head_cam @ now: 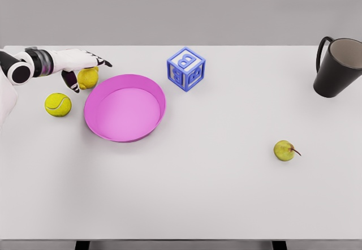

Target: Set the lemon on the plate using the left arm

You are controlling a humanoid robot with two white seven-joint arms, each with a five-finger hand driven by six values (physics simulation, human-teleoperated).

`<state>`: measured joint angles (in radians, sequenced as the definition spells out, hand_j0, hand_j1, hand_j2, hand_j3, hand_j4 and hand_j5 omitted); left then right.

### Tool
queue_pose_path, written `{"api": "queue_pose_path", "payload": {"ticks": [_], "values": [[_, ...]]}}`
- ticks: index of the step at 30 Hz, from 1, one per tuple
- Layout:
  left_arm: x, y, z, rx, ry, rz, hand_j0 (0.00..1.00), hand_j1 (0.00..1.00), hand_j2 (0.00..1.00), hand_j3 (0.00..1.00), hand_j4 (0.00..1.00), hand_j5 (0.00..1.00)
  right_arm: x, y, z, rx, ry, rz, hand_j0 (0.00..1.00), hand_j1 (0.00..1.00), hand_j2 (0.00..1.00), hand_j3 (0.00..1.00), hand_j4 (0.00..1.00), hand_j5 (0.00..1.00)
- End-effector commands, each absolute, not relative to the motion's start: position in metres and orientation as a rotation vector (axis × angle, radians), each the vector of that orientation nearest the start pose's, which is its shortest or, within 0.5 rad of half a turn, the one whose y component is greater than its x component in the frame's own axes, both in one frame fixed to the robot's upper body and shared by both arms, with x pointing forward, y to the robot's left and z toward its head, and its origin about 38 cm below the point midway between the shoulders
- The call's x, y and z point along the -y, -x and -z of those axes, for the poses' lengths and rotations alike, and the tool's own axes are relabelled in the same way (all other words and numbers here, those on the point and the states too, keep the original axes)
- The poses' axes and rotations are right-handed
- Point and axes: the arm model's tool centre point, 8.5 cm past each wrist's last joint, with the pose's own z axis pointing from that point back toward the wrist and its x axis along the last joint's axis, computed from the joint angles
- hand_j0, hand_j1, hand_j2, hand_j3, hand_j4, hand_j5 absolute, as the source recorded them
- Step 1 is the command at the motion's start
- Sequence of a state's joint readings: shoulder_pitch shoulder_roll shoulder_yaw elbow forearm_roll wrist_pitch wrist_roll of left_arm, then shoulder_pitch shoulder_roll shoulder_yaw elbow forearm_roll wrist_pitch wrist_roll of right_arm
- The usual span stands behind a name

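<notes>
lemon [88,78] under half-curled left hand [79,66], grip unclear, beside pink plate [148,83]; block [186,68] lettered "b"

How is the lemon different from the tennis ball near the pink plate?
The lemon is plain yellow, while the tennis ball is greener yellow with a pale curved seam. The lemon lies partly under the left hand, whose fingers reach over it; the tennis ball lies free, nearer the camera. The lemon sits closer to the plate rim. Both are small, roundish, and rest on the table left of the plate.
</notes>
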<state>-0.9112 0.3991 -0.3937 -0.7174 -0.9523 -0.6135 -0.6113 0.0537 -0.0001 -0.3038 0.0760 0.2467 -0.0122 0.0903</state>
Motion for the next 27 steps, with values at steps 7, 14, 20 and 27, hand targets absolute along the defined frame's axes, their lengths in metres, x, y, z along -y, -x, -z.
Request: {"api": "queue_pose_path", "payload": {"ticks": [7, 14, 20, 27], "values": [[-0.3173, -0.5502, -0.1737, 0.991, -0.571, 1.935, 1.0, 1.0, 1.0, 1.0, 1.0, 1.0, 0.2557, 0.0583, 0.2583, -0.11, -0.022, 0.067, 1.0, 1.0, 1.0, 1.0, 1.0, 1.0], [-0.3209, -0.5489, -0.1676, 0.974, -0.557, 1.927, 1.0, 1.0, 1.0, 1.0, 1.0, 1.0, 0.2559, 0.0578, 0.2584, -0.108, -0.022, 0.067, 1.0, 1.0, 1.0, 1.0, 1.0, 1.0], [-0.3213, -0.5487, -0.1666, 0.971, -0.554, 1.927, 0.97, 0.97, 0.97, 0.97, 0.97, 0.97, 0.2557, 0.0583, 0.2583, -0.11, -0.022, 0.067, 1.0, 1.0, 1.0, 1.0, 1.0, 1.0], [-0.321, -0.5488, -0.1669, 0.972, -0.555, 1.927, 0.83, 0.83, 0.83, 0.83, 0.83, 0.83, 0.2559, 0.0578, 0.2584, -0.108, -0.022, 0.067, 1.0, 1.0, 1.0, 1.0, 1.0, 1.0]]}}
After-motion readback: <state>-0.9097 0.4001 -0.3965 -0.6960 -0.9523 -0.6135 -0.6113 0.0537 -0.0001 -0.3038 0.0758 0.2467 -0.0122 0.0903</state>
